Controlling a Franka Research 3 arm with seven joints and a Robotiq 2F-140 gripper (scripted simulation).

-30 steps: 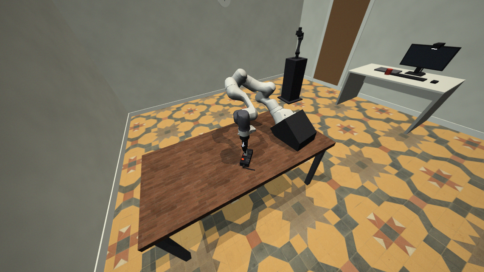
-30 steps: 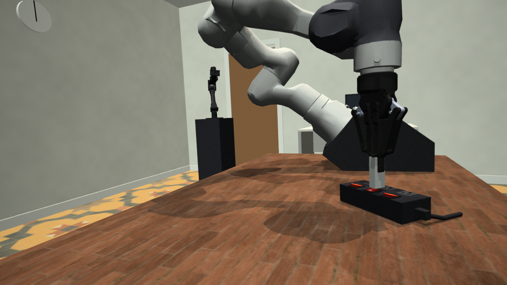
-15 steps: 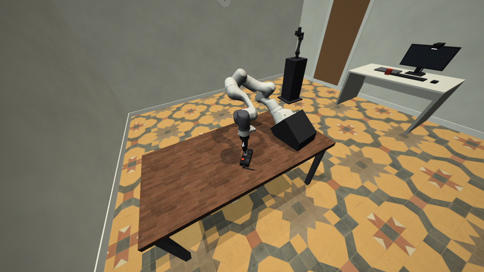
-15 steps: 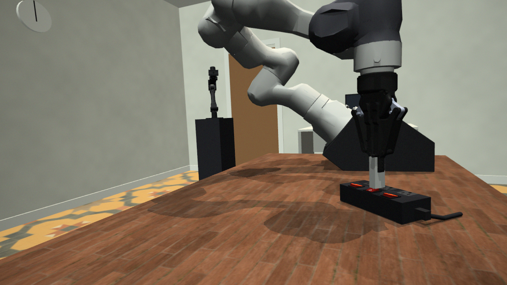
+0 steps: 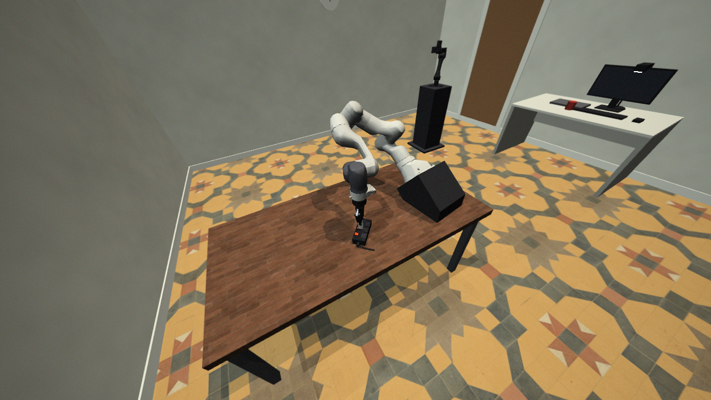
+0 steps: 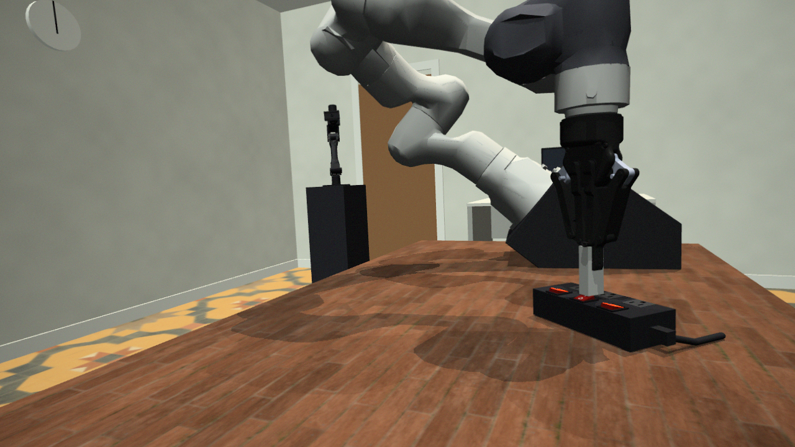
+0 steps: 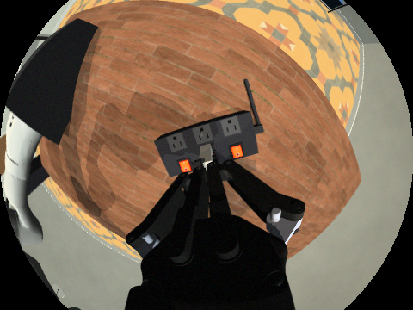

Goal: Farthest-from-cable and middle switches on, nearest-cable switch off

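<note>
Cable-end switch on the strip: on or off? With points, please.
On, by its look: the switch nearest the cable [image 5: 356,233] [image 6: 612,306] [image 7: 237,151] glows bright orange, like the far-end switch [image 6: 558,290] [image 7: 185,165].

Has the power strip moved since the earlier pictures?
No. In the exterior view the power strip keeps its place on the tabletop, with no visible shift.
</note>
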